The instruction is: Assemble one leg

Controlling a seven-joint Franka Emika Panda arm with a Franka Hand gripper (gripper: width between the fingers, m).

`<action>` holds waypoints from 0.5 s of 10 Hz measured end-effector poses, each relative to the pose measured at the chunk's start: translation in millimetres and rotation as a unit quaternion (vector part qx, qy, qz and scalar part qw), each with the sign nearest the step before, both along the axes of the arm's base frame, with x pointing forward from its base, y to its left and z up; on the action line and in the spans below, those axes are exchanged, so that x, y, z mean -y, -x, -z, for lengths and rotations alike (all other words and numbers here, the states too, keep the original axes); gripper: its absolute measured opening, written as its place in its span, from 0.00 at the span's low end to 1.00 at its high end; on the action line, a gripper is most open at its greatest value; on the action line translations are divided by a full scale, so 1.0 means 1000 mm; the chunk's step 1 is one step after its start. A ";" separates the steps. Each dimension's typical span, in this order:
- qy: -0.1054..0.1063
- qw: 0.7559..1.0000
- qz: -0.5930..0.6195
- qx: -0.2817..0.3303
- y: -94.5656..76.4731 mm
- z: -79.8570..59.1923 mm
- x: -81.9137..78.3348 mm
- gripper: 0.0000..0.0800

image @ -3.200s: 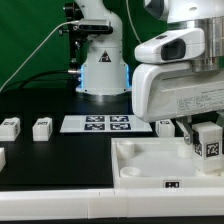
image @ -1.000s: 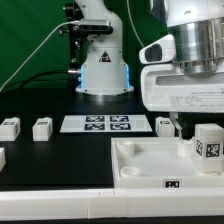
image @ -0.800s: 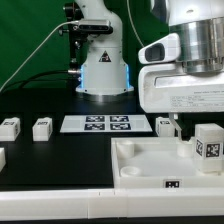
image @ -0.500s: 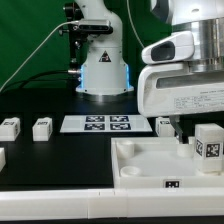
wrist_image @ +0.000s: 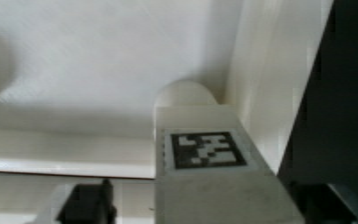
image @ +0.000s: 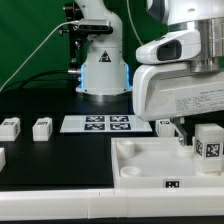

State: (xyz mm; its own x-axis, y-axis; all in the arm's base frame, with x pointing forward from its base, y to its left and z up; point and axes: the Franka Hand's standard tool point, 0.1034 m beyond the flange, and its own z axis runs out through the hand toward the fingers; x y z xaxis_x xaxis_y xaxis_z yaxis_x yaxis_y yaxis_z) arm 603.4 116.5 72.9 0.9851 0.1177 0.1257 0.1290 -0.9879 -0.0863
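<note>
A white leg (image: 208, 147) with a black-and-white tag stands upright in the corner socket of the white tabletop (image: 145, 160), at the exterior view's right. My gripper (image: 197, 138) hangs over it, one dark finger (image: 184, 138) just beside the leg and apart from it. In the wrist view the leg (wrist_image: 215, 170) lies between the jaws of the gripper (wrist_image: 208, 205). A gap shows between the leg and the visible finger (wrist_image: 94, 200). The other finger is lost in the dark area.
Four more legs lie on the black table (image: 60, 160): three at the exterior view's left (image: 10, 127) (image: 42, 127) and one behind the tabletop (image: 165, 125). The marker board (image: 95, 123) lies between them. The arm's base (image: 103, 70) stands behind.
The gripper let go of the leg; the leg stands in the socket. In the last half second the gripper body turned slightly.
</note>
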 end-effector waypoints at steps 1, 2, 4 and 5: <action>0.000 1.000 0.000 0.000 0.000 0.000 0.000 0.50; 0.000 1.000 0.000 0.000 0.000 0.000 0.000 0.36; -0.002 1.000 0.020 -0.002 0.000 0.000 0.000 0.36; -0.002 1.000 0.020 -0.002 0.000 0.000 0.000 0.36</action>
